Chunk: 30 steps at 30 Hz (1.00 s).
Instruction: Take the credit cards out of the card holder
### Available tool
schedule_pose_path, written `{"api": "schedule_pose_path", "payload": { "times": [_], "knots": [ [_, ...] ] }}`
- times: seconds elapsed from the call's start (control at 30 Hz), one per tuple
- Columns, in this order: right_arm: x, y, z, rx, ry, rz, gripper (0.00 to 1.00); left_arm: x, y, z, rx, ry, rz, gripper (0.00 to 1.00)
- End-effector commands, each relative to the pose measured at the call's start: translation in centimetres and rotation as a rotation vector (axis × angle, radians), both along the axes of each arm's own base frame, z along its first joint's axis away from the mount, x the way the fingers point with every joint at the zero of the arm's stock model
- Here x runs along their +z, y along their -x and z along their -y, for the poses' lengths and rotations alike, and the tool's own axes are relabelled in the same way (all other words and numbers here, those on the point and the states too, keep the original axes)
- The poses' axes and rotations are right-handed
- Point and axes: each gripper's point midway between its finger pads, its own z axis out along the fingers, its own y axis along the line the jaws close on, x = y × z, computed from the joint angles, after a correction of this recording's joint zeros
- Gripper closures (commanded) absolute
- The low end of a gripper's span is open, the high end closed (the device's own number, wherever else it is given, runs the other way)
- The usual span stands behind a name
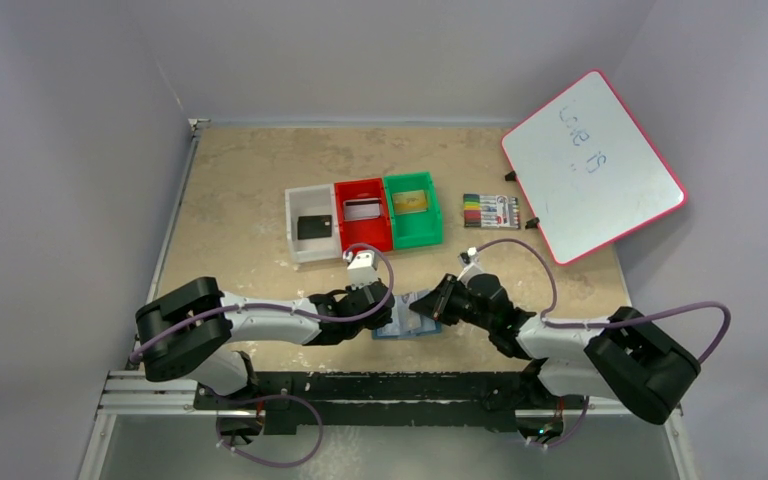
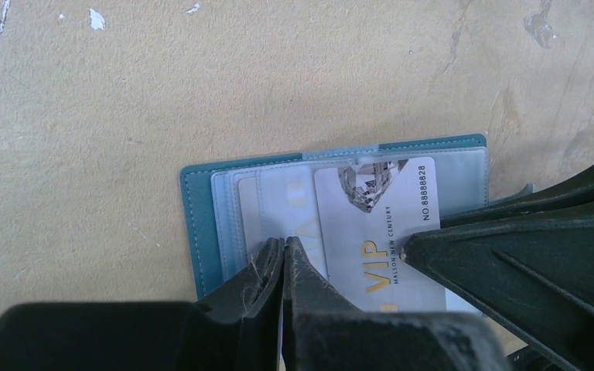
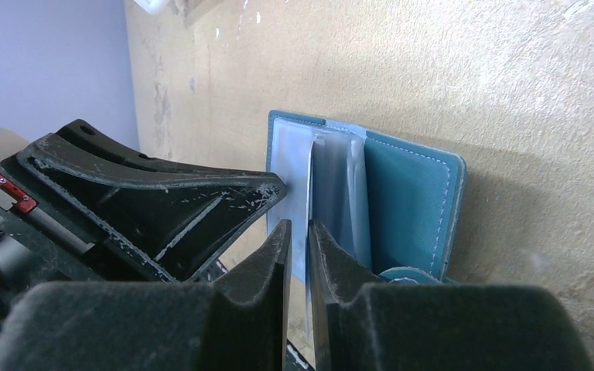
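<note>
The teal-blue card holder (image 1: 407, 326) lies open on the table between my two grippers; its clear pockets show in the left wrist view (image 2: 201, 224) and in the right wrist view (image 3: 406, 201). A silver-grey VIP credit card (image 2: 371, 224) sticks partly out of a pocket. My left gripper (image 2: 285, 241) is shut, its tips pinching a clear pocket leaf of the holder. My right gripper (image 3: 300, 226) is closed on the thin edge of the silver card (image 3: 310, 185). In the top view the left gripper (image 1: 392, 305) and right gripper (image 1: 428, 308) almost touch over the holder.
Behind the holder stand a white bin (image 1: 294, 225) with a black card, a red bin (image 1: 342, 215) with a silver card and a green bin (image 1: 436, 215) with a gold card. A marker pack (image 1: 491, 210) and a tilted whiteboard (image 1: 592, 165) are at the right.
</note>
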Motion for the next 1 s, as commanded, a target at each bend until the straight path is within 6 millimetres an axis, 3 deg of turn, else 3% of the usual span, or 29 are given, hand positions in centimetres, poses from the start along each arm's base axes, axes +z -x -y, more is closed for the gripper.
{"api": "schedule_pose_path", "payload": {
  "times": [0.0,0.33,0.57,0.97],
  "knots": [
    [2.2,-1.0,-1.1,0.009,-0.062,0.055,0.85,-2.2,1.3,-1.8,-0.033,-0.121,-0.047,1.00],
    [1.2,-0.4,-1.3,0.055,-0.029,0.037,0.85,-2.1,1.2,-1.8,-0.032,-0.121,-0.047,1.00],
    [1.1,-0.4,-0.9,0.055,-0.005,0.047,0.97,-1.9,1.2,-2.1,-0.023,-0.123,-0.042,1.00],
    [1.0,-1.2,2.9,-0.084,0.155,0.081,1.00,-1.8,1.1,-2.4,-0.013,-0.134,-0.037,1.00]
  ]
}}
